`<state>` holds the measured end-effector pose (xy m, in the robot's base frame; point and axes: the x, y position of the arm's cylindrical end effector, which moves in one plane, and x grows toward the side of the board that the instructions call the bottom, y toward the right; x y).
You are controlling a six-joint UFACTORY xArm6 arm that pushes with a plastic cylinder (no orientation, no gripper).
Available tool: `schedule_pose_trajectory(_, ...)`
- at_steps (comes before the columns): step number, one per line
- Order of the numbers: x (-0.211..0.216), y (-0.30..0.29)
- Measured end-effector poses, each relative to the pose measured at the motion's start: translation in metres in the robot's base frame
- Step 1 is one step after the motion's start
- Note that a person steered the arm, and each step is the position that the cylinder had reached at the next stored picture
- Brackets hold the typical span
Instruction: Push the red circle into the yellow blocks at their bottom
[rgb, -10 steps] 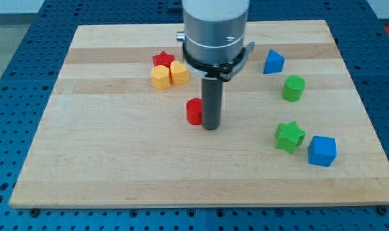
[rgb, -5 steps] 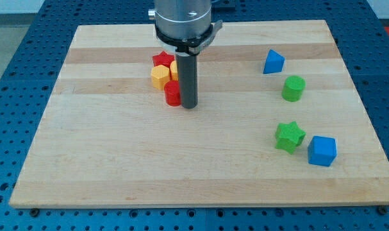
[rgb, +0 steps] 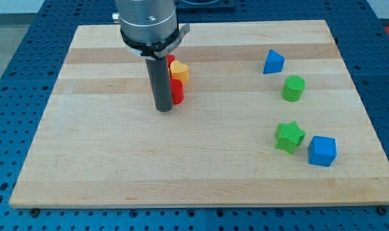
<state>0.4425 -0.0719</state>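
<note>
The red circle (rgb: 177,92) stands on the wooden board, touching the lower side of a yellow block (rgb: 180,72). The dark rod hides much of this cluster; a second yellow block seen earlier is hidden behind it. A sliver of the red star (rgb: 170,60) shows just above the yellow block. My tip (rgb: 163,109) rests on the board right beside the red circle, on its left and slightly lower in the view.
A blue triangle-like block (rgb: 273,62) and a green cylinder (rgb: 293,88) sit at the view's right. A green star (rgb: 289,136) and a blue cube (rgb: 322,151) lie at the lower right. The board's edges (rgb: 200,204) border a blue perforated table.
The red circle went up and left into the yellow blocks. My tip then passed from its right side to its left side, now covering one yellow block.
</note>
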Motion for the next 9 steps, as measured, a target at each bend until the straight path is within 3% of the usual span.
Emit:
schedule_pose_trajectory(2, -0.026, 0.015)
schedule_pose_trajectory(4, -0.019, 0.022)
schedule_pose_trajectory(6, -0.030, 0.064)
schedule_pose_trajectory(9, -0.031, 0.031)
